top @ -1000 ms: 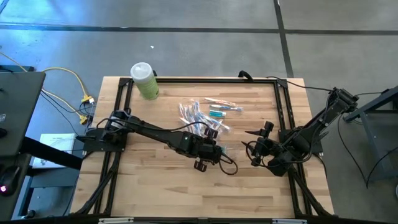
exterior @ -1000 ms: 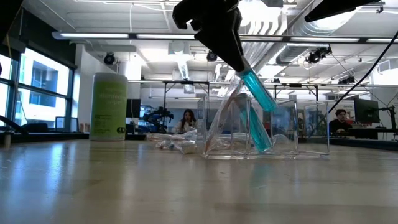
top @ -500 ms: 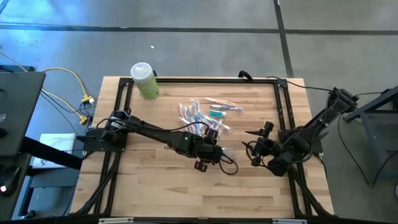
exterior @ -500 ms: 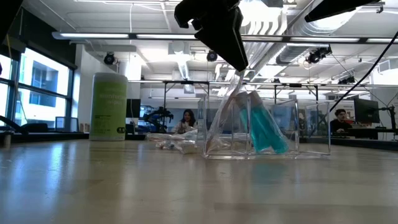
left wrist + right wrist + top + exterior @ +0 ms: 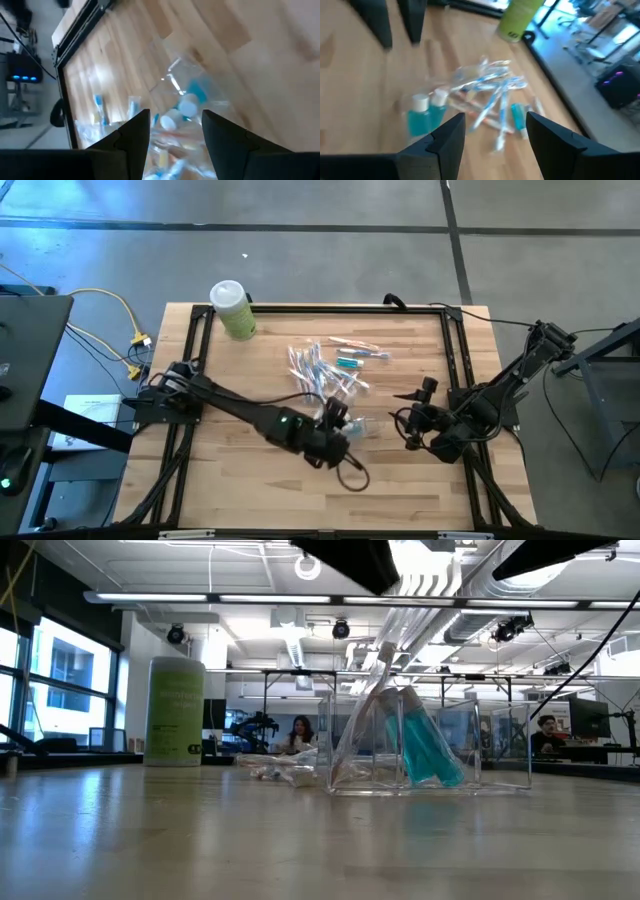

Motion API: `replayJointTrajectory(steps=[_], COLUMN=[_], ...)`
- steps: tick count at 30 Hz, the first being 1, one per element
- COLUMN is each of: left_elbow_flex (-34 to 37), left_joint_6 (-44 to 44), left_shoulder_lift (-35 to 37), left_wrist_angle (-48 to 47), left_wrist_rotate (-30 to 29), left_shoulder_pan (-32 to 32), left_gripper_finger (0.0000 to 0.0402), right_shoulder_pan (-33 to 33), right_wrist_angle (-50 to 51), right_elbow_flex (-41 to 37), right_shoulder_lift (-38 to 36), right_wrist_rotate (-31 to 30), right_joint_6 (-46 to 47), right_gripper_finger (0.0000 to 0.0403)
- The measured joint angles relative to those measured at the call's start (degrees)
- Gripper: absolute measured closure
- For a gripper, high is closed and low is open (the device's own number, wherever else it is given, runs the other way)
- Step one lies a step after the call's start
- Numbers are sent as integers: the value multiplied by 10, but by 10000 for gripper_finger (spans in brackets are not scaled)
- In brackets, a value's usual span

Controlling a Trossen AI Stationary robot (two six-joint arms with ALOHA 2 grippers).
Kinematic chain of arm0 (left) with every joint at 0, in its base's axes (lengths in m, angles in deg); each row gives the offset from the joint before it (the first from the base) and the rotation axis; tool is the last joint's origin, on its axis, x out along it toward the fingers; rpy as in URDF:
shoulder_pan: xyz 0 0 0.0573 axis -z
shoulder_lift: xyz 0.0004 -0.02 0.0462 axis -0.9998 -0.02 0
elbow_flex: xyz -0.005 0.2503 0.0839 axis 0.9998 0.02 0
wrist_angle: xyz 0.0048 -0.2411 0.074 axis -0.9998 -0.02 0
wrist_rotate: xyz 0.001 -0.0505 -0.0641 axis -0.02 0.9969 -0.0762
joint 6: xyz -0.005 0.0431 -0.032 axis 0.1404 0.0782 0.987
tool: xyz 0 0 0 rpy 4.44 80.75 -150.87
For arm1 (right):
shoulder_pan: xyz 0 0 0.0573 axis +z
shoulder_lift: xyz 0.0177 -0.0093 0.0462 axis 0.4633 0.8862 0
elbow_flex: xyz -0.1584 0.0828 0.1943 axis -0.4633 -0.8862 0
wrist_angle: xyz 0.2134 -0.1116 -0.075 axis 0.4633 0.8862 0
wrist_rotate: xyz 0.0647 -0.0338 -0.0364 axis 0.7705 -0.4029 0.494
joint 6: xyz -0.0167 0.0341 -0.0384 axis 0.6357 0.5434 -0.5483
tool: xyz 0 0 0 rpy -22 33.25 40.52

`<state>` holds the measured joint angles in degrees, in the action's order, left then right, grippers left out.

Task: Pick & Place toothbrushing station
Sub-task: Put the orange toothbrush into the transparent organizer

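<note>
A wooden table (image 5: 250, 480) is filling the overhead view, with two dark arms reaching in from either side. The left arm is stretching toward the middle, and its claw (image 5: 335, 442) is hovering just beside a small clear holder (image 5: 430, 748), jaws standing apart and gripping nothing. Two teal tubes with white caps (image 5: 425, 745) are leaning inside that holder. The right claw (image 5: 408, 420) is waiting near the right edge, jaws apart and empty too. A loose pile of thin wrapped toothbrushes (image 5: 325, 368) is lying just behind the holder, with a few more (image 5: 358, 352) a little farther back. A green bottle (image 5: 234, 310) is standing well apart at the far left corner. To fetch the next brush well, the left claw should probably be descending over a single stick at the pile's edge, closing across its narrow width.
</note>
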<state>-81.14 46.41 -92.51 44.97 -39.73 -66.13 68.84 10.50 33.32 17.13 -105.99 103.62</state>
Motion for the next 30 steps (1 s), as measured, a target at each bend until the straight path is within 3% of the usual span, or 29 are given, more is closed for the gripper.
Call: replayJointTrajectory(steps=[7,10,14,18,22,27,30], left_elbow_flex=[0,1,20,70,166,325,411], left_joint_6=[98,152,171,159,146,122,116], left_shoulder_lift=[57,78,106,138,189,266,296], left_wrist_angle=[-165,-227,-236,-208,-136,33,138], left_wrist_rotate=[73,93,128,158,195,277,293], left_shoulder_pan=[6,-16,-54,-99,-153,-219,-253], left_gripper_finger=[231,231,232,232,232,232,232], right_shoulder_pan=[0,0,-9,-33,-53,-69,-79], right_wrist_angle=[3,28,116,236,312,314,313], right_elbow_flex=[0,0,0,0,0,0,0], right_shoulder_lift=[0,0,0,0,0,0,0], right_wrist_rotate=[92,89,75,46,40,40,40], right_joint_6=[8,31,113,243,336,349,349], right_gripper_finger=[201,201,201,201,201,201,201])
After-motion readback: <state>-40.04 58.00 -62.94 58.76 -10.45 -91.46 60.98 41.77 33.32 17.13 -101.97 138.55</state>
